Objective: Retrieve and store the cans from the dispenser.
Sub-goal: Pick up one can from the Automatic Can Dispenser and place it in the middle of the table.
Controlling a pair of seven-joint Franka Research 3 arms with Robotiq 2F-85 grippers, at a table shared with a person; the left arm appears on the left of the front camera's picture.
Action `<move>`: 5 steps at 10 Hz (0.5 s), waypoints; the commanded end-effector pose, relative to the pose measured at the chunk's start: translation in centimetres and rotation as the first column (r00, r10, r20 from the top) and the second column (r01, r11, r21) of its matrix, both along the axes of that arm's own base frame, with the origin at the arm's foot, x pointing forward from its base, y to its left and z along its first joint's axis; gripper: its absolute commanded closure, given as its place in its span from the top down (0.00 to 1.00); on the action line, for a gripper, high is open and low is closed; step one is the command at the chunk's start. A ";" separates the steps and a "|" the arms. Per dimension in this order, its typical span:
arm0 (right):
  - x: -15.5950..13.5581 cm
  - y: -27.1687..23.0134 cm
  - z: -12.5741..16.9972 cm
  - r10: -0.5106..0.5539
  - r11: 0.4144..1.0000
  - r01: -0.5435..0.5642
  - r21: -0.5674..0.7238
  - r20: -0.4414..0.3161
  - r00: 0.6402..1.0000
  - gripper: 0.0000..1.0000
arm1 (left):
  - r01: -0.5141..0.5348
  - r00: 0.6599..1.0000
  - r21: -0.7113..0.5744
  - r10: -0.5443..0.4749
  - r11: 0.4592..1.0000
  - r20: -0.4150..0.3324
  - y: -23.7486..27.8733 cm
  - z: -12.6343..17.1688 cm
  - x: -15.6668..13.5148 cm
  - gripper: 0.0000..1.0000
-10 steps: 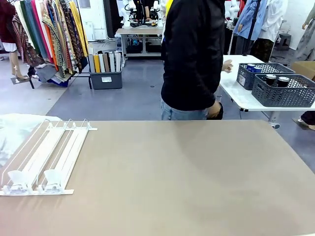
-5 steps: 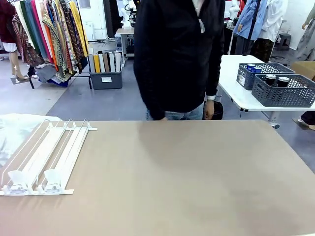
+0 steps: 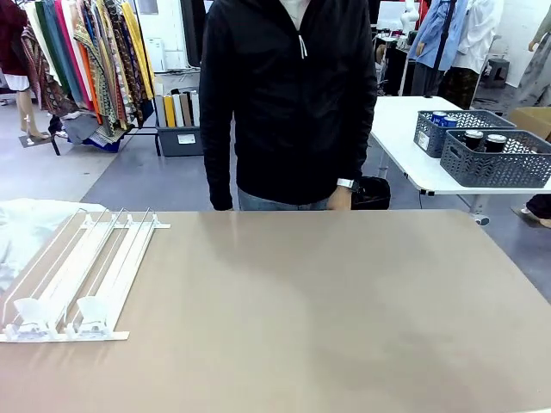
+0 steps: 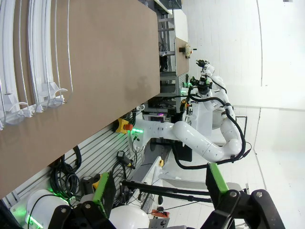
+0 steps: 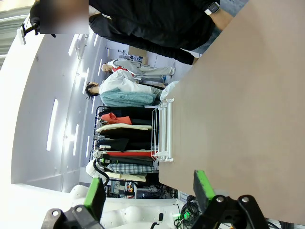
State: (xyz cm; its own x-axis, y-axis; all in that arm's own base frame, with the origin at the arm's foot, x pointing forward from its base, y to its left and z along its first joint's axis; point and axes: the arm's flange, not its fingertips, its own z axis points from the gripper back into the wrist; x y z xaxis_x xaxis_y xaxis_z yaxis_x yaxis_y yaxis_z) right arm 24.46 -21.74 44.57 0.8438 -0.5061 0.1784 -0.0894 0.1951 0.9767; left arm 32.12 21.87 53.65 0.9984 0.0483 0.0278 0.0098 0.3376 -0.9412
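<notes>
The dispenser (image 3: 82, 275), a flat white rack of long rails, lies at the table's left with nothing in its lanes. It also appears as the dispenser (image 4: 33, 52) in the left wrist view and, far off, the dispenser (image 5: 162, 131) in the right wrist view. Two dark cans (image 3: 483, 139) stand in a grey basket on a white side table at the back right. Blue-and-white cans (image 3: 441, 119) sit in the basket behind it. My left gripper (image 4: 158, 183) is open and holds nothing, off the table's near edge. My right gripper (image 5: 148, 191) is also open and holds nothing.
A person in a black jacket (image 3: 293, 103) stands at the far edge of the brown table (image 3: 327, 301), arms hanging down. Clear plastic (image 3: 26, 228) lies at the far left beside the rack. The grey baskets (image 3: 495, 163) are on a separate white table.
The person has stepped left from the side table and turned to face my table. Neither gripper nor the rack has moved.
</notes>
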 end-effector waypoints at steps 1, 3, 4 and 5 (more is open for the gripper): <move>0.1 0.0 0.1 0.004 1.000 -0.004 -0.002 0.029 1.000 1.00 | -0.003 1.000 -0.017 0.003 1.000 -0.010 -0.1 0.4 -0.2 1.00; 0.1 0.0 0.1 0.004 1.000 -0.004 -0.002 0.029 1.000 1.00 | -0.003 1.000 -0.017 0.003 1.000 -0.010 -0.1 0.4 -0.2 1.00; 0.1 0.0 0.1 0.004 1.000 -0.004 -0.002 0.029 1.000 1.00 | -0.003 1.000 -0.017 0.003 1.000 -0.010 -0.1 0.4 -0.2 1.00; 0.1 0.0 0.1 0.004 1.000 -0.004 -0.002 0.029 1.000 1.00 | -0.003 1.000 -0.017 0.003 1.000 -0.010 -0.1 0.4 -0.2 1.00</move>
State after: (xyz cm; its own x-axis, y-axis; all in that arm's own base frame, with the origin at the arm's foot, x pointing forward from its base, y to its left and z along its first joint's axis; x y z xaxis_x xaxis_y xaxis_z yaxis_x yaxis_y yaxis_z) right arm 24.46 -21.74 44.57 0.8438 -0.5061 0.1784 -0.0895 0.1951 0.9767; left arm 32.12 21.87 53.65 0.9984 0.0483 0.0278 0.0098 0.3376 -0.9412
